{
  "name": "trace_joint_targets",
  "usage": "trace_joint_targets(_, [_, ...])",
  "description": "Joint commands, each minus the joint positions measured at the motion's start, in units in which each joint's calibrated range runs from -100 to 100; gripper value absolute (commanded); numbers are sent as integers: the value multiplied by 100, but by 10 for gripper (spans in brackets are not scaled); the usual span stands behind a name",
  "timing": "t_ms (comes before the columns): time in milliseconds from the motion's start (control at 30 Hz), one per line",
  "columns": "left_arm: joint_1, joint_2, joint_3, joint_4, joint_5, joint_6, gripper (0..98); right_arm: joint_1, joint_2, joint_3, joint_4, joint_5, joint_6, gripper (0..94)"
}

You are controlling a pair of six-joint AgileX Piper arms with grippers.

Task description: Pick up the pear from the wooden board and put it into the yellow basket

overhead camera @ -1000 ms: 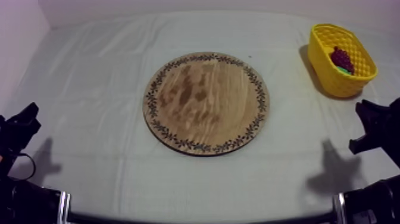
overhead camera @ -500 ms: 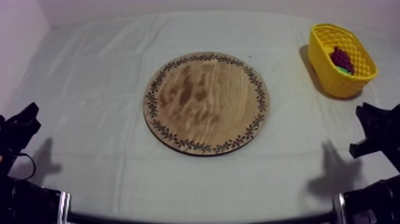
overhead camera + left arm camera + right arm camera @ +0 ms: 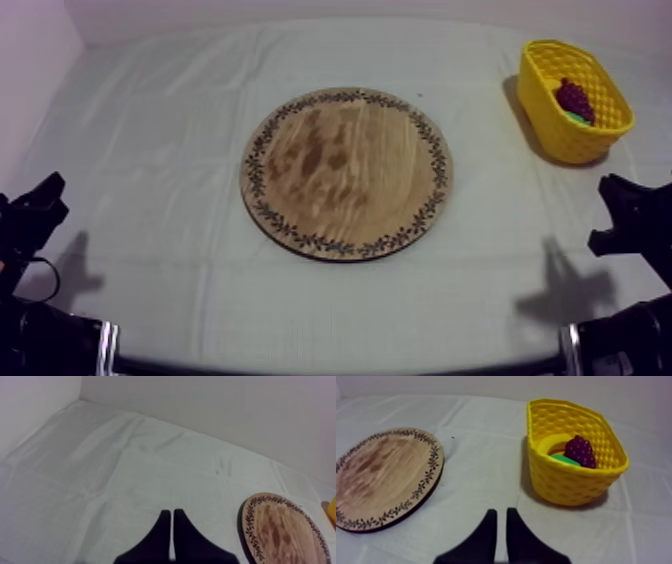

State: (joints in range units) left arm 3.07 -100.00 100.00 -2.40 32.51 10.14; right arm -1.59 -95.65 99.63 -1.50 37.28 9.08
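Basket [image 3: 571,483] holds grapes [image 3: 581,451] and, seemingly, pear [image 3: 563,459]; both arms' jaws pressed together.

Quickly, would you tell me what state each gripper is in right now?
Left gripper: closed, holding nothing.
Right gripper: closed, holding nothing.
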Motion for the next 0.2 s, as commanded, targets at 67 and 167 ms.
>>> trace_joint_targets(67, [1,0,0,-2,-1,-1,1,-2,-2,4,1,-11,279,8])
trace_joint_targets(167, [1,0,0,-2,-1,-1,1,-2,-2,4,1,-11,277,6])
